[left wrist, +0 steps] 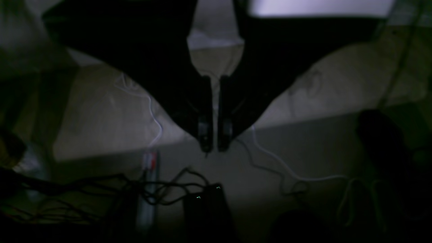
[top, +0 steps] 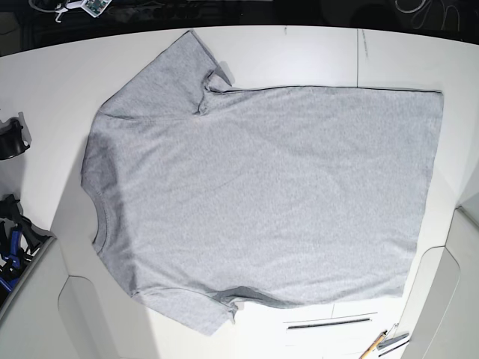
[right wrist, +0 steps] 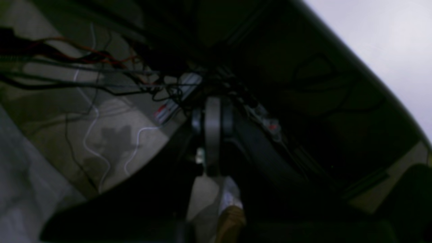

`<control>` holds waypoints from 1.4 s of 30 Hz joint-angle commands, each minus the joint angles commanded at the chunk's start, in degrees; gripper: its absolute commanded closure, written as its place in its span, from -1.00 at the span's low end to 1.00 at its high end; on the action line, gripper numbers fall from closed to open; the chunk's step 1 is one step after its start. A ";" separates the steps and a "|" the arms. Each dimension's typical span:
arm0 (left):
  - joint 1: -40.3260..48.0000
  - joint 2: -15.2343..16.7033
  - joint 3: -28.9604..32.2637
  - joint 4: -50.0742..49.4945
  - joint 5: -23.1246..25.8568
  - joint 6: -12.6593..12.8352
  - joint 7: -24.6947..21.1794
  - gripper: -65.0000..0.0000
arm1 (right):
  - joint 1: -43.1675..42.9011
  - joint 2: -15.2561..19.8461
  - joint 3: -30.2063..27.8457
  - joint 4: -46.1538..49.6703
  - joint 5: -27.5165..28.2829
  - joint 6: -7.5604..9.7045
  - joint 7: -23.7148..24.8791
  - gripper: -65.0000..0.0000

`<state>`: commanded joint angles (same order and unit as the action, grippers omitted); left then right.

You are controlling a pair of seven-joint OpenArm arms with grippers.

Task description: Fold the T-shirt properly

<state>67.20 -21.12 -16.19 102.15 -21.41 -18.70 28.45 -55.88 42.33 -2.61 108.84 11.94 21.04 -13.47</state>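
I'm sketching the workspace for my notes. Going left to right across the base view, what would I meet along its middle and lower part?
Black round item at the left edge → grey T-shirt, neck end first → orange pencil at the bottom

Left gripper (left wrist: pixel 215 145) and right gripper (right wrist: pixel 212 108) closed

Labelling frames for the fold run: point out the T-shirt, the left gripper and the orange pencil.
T-shirt (top: pixel 262 187): base view, middle of the body.
Left gripper (left wrist: pixel 215 146): left wrist view, between the fingertips.
Orange pencil (top: pixel 370 348): base view, on its shaft.
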 joint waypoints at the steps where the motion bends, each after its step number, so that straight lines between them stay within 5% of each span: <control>1: 0.02 0.00 -1.42 0.68 -1.62 -0.02 0.76 0.89 | -0.02 0.00 0.52 1.29 0.96 -0.02 -0.79 1.00; 7: 0.00 0.00 -8.50 3.10 -7.63 -5.86 1.14 0.90 | 0.31 -0.96 4.00 5.88 5.22 -0.28 -2.05 1.00; 13: -0.02 0.00 -15.47 7.80 -12.22 -6.01 5.44 0.90 | 1.29 -5.44 11.78 7.58 14.36 -0.28 -2.47 1.00; 18: -0.26 -0.02 -20.63 11.15 -13.55 -6.05 5.44 0.89 | 7.26 -10.97 17.33 7.54 17.66 -0.42 -10.10 1.00; 20: -0.85 -0.02 -21.90 11.58 -13.55 -6.47 5.40 0.89 | 9.75 -12.63 18.16 7.50 17.66 -2.32 -12.79 0.92; 23: -1.99 -0.04 -22.21 11.58 -13.55 -6.47 5.40 0.87 | 11.98 -14.56 18.27 7.39 17.66 -6.56 -15.74 0.37; 26: -3.23 -0.22 -22.21 11.58 -13.60 -9.31 5.22 0.51 | 12.55 -16.00 18.29 7.39 17.70 -13.35 -17.64 -0.14; 28: -3.58 -1.05 -22.21 11.58 -14.71 -10.12 4.87 0.33 | 12.52 -17.16 18.29 7.39 18.03 -14.84 -18.99 -0.22; 32: -5.64 -3.13 -22.21 11.58 -17.18 -10.05 3.54 0.20 | 12.52 -20.33 18.29 6.88 19.93 -14.56 -19.80 -0.22; 39: -12.31 -5.84 -22.21 11.17 -19.98 -7.23 3.50 0.20 | 12.96 -23.50 18.27 3.56 20.24 -11.04 -19.58 -0.22; 42: -15.61 -6.93 -22.18 9.22 -21.75 -7.23 3.50 0.00 | 14.53 -23.45 18.23 0.92 20.59 -10.10 -19.63 -0.22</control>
<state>51.59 -28.05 -38.37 111.37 -43.16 -25.93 31.94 -41.34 18.87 15.62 109.75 32.53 10.94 -33.10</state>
